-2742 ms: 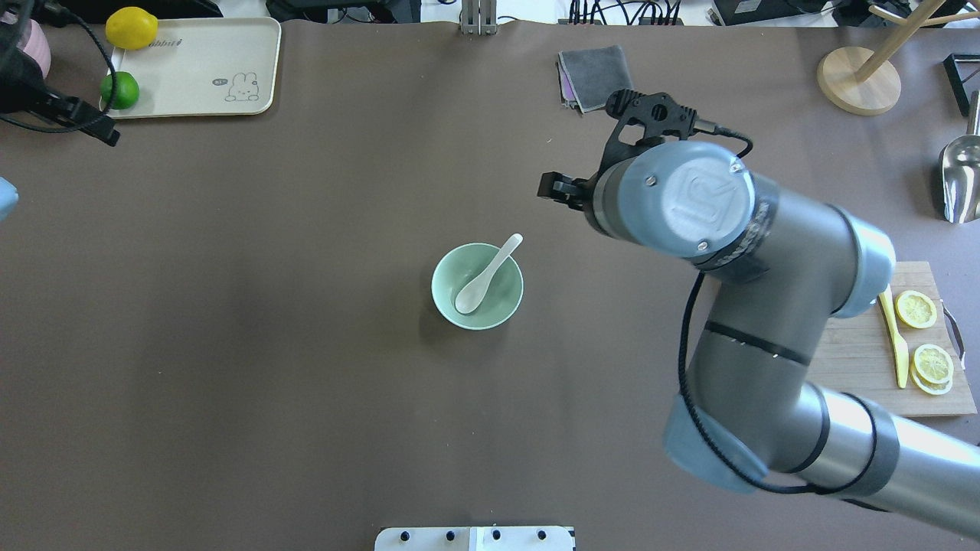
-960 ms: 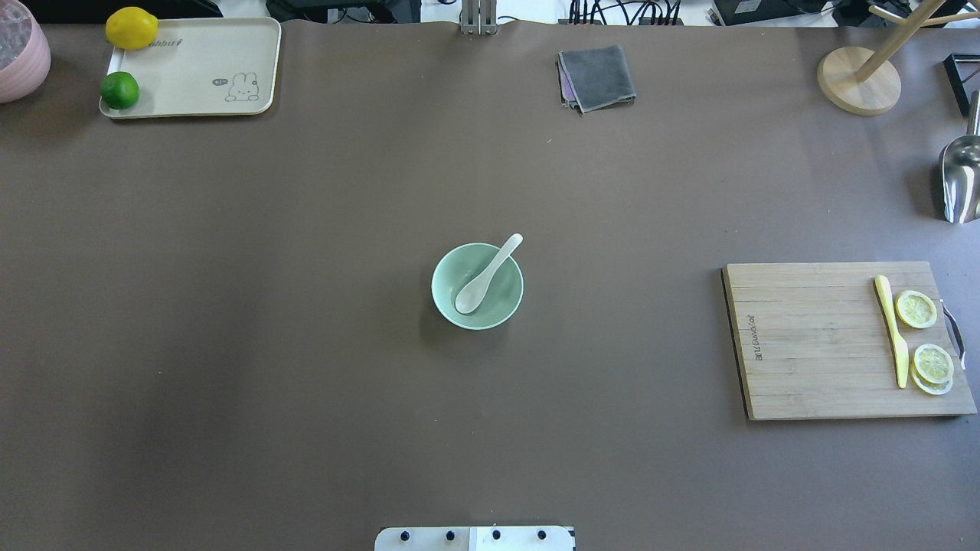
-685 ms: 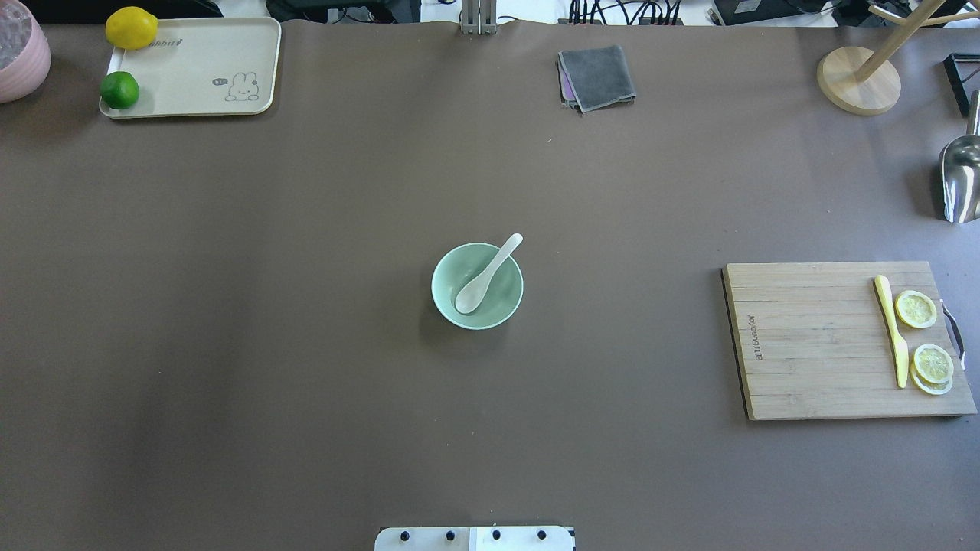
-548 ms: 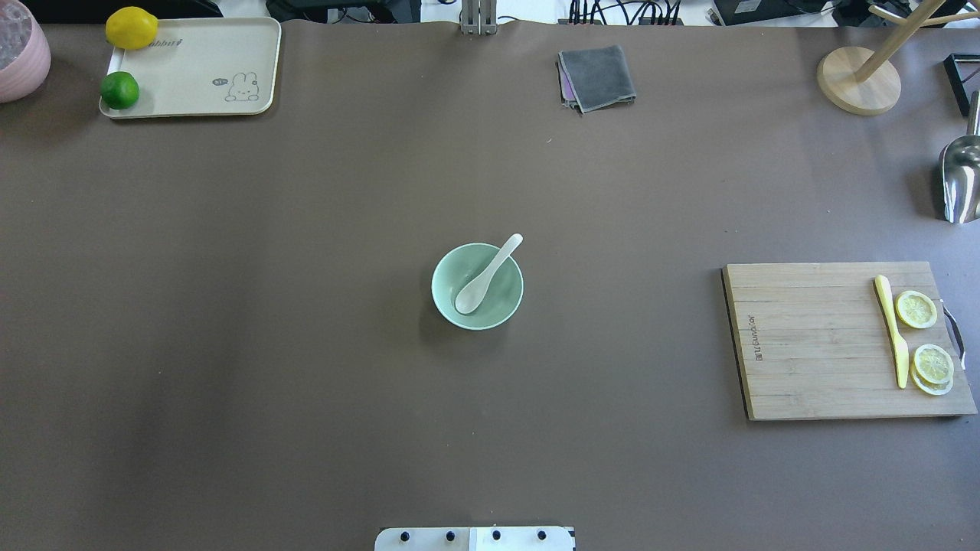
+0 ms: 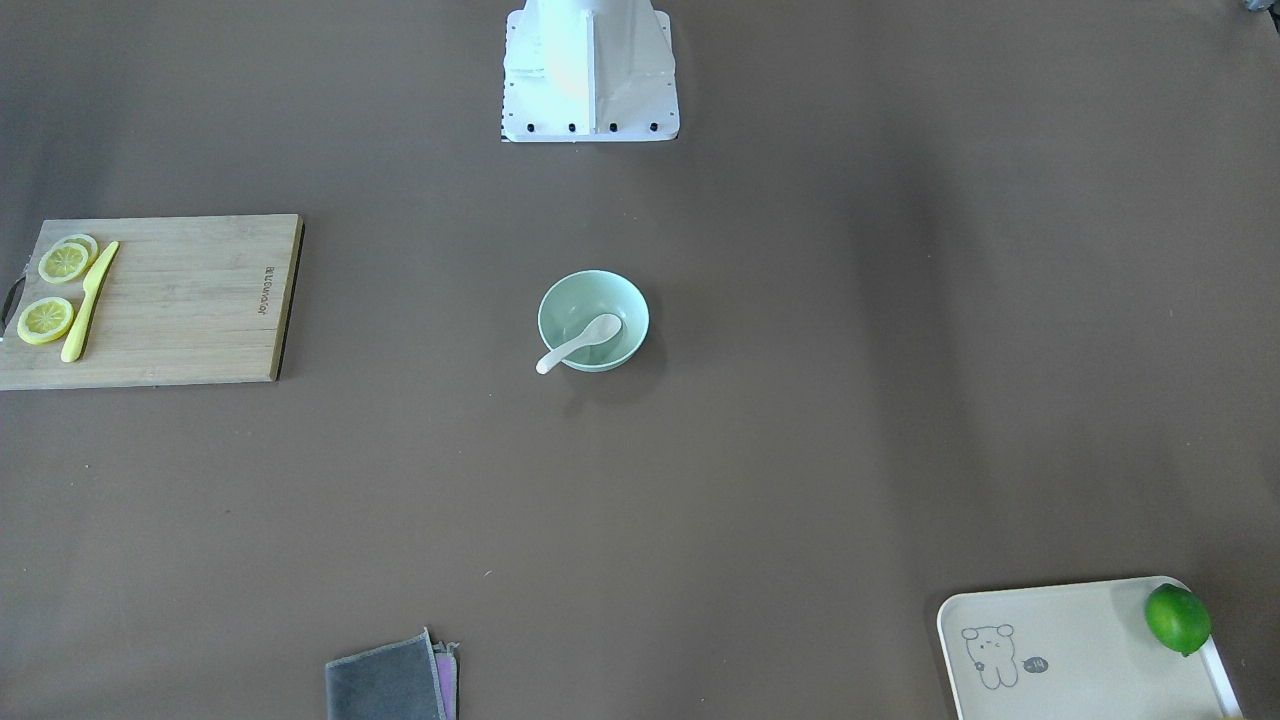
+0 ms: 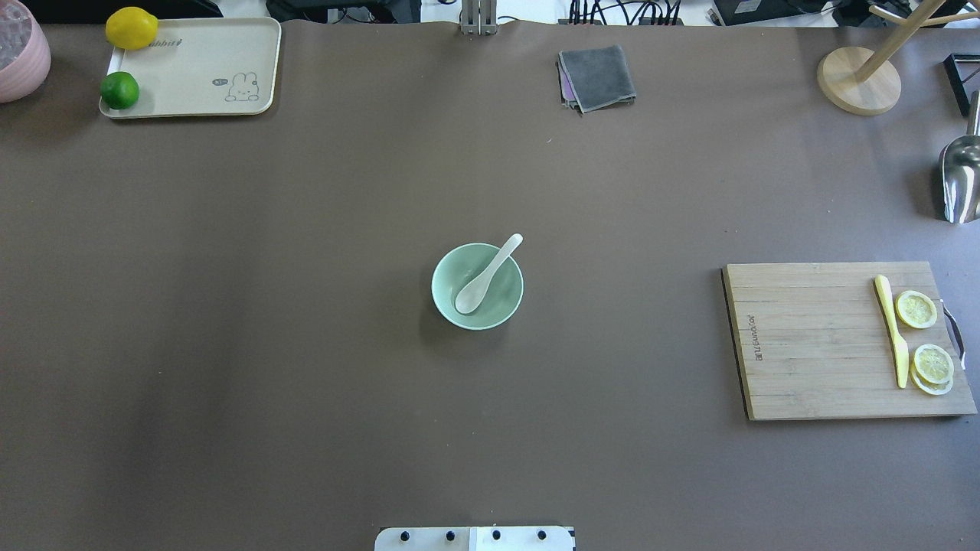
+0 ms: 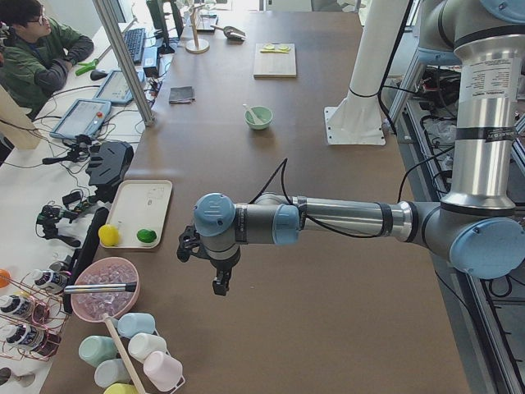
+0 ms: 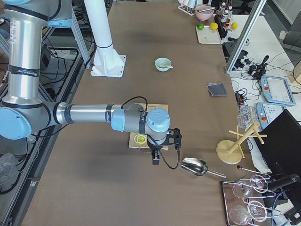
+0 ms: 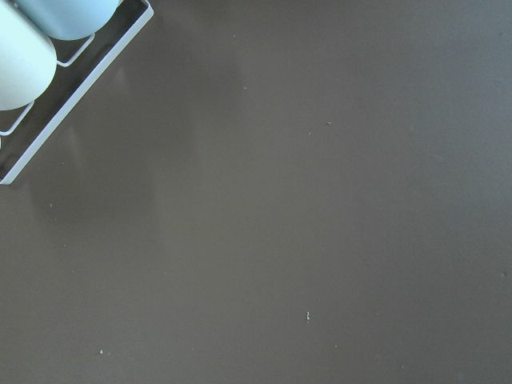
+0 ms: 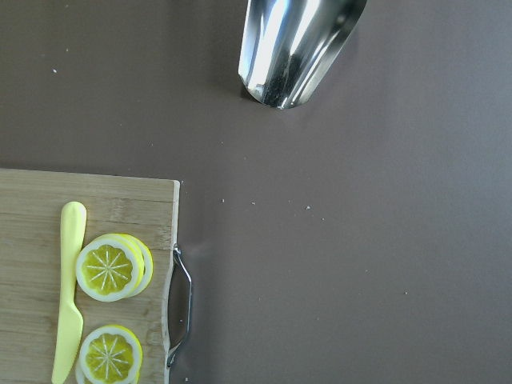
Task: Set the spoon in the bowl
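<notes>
The white spoon (image 6: 488, 274) lies in the mint-green bowl (image 6: 501, 308) at the table's middle, scoop on the bottom, handle leaning on the far right rim and sticking out past it. Both also show in the front view: the spoon (image 5: 578, 343) and the bowl (image 5: 580, 298). The overhead and front views show neither arm. My left gripper (image 7: 219, 283) hangs over the table's left end, far from the bowl (image 7: 259, 117). My right gripper (image 8: 155, 159) hangs over the right end by the cutting board. I cannot tell whether either is open or shut.
A wooden cutting board (image 6: 811, 340) with a yellow knife (image 6: 892, 330) and lemon slices lies at the right. A cream tray (image 6: 199, 69) with a lemon and a lime is at the far left. A grey cloth (image 6: 597, 76), a metal scoop (image 6: 961, 180) and a wooden stand (image 6: 857, 80) lie along the far and right edges.
Both arms have pulled back out of the overhead view, the right one from near the bowl. The spoon and bowl have not moved.
</notes>
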Motion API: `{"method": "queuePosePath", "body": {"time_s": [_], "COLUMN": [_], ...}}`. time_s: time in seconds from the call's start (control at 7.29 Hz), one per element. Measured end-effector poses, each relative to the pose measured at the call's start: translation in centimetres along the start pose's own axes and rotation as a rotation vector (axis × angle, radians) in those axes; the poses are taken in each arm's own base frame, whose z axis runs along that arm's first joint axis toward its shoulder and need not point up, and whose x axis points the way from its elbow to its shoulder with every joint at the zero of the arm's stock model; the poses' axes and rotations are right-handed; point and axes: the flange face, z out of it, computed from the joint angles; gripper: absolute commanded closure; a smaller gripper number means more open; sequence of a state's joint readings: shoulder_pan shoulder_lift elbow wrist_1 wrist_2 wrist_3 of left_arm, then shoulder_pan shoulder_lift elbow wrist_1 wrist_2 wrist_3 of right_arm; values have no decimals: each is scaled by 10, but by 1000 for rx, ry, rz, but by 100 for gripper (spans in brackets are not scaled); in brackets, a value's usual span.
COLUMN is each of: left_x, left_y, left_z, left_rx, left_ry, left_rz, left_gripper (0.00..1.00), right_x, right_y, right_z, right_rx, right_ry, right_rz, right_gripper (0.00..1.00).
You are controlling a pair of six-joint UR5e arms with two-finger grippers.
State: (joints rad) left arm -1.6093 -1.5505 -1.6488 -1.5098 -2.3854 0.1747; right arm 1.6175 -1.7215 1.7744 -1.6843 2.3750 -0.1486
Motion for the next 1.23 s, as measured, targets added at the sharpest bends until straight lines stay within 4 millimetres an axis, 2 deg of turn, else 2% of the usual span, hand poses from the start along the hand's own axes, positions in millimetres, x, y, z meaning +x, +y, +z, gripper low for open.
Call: {"method": "queuePosePath", "body": {"time_s": [0.55,1.23], "left_x": [0,2], "left_y": [8,8], "left_z": [0,-1], "left_rx": [1,4], "left_ry": [0,0], "left_rz": [-3,1], "left_gripper": [2,2], "right_x": [-1,-2], "right_y": [0,-1], "right_z": [0,1], "right_rx": [1,-1], "right_ry": [-4,-6], "right_rz": [-2,-6], "right_gripper": [0,0]}}
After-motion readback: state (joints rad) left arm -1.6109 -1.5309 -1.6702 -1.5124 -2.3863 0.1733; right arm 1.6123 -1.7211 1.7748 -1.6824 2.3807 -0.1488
